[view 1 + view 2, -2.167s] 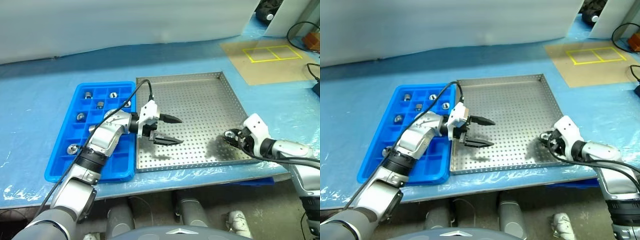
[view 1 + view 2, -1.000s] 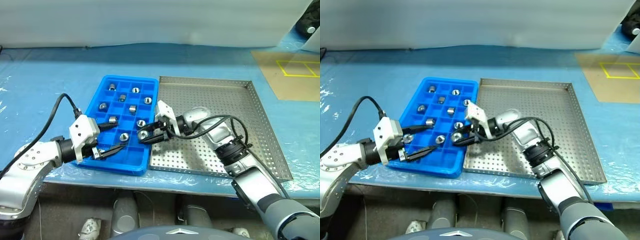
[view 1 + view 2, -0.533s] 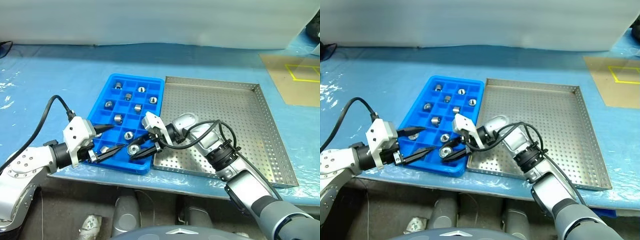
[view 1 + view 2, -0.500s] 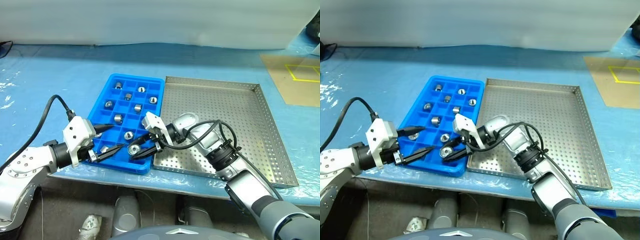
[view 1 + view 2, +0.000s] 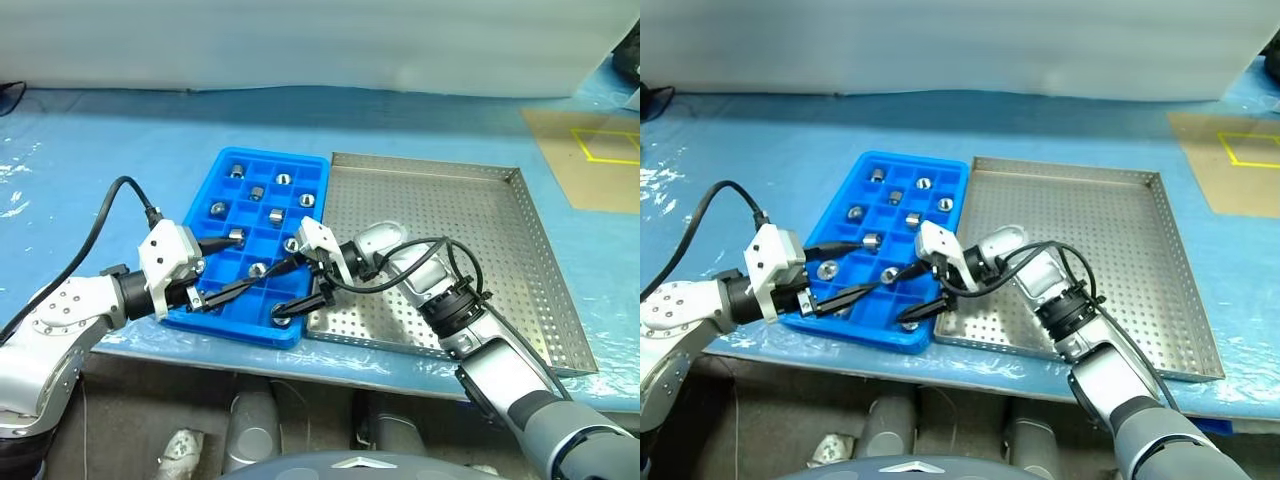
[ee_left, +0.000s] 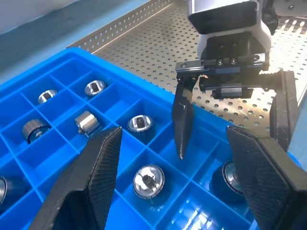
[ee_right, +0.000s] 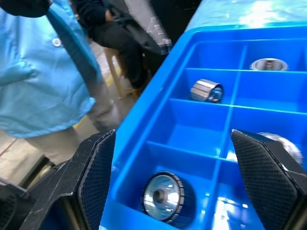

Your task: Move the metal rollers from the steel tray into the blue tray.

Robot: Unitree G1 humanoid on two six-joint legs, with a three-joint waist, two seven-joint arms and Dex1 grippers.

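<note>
Releasing done: right gripper (image 5: 300,285) spread wide, metal roller (image 7: 163,197) seated in near-corner cell of blue tray (image 5: 205,192); left gripper (image 5: 229,268) open, empty; lift straight up, avoid clipping cell walls.

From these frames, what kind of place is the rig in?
Likely a factory or lab parts-sorting bench: a perforated steel tray beside a blue tray holding metal rollers, on a table under blue plastic sheeting, with yellow tape marking a square.
</note>
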